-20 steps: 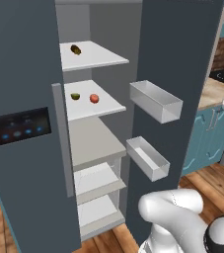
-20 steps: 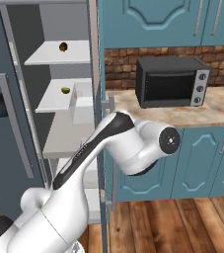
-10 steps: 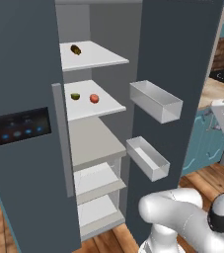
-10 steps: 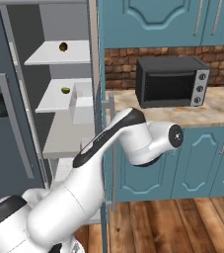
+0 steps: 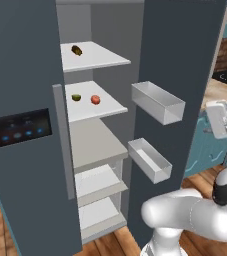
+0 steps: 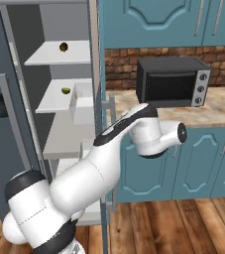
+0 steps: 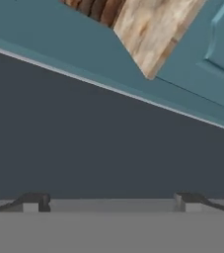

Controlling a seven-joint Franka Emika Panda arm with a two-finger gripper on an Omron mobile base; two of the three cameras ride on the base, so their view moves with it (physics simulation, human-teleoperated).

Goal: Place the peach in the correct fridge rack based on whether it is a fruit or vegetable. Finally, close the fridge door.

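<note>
Facing the door's (image 7: 108, 148) outer face, gripper (image 7: 108, 200) just off it | fingers wide, empty | peach (image 5: 95, 99) on rack (image 5: 107, 104), inside | push swings door shut

Right base view: teal panelled cabinets (image 6: 148, 22) across the top and lower right; red-brown brick wall (image 6: 121, 64) mid-frame; black microwave oven (image 6: 171, 81) on beige stone bench (image 6: 218, 106); brown wood-plank floor (image 6: 183, 225) along the bottom.
</note>
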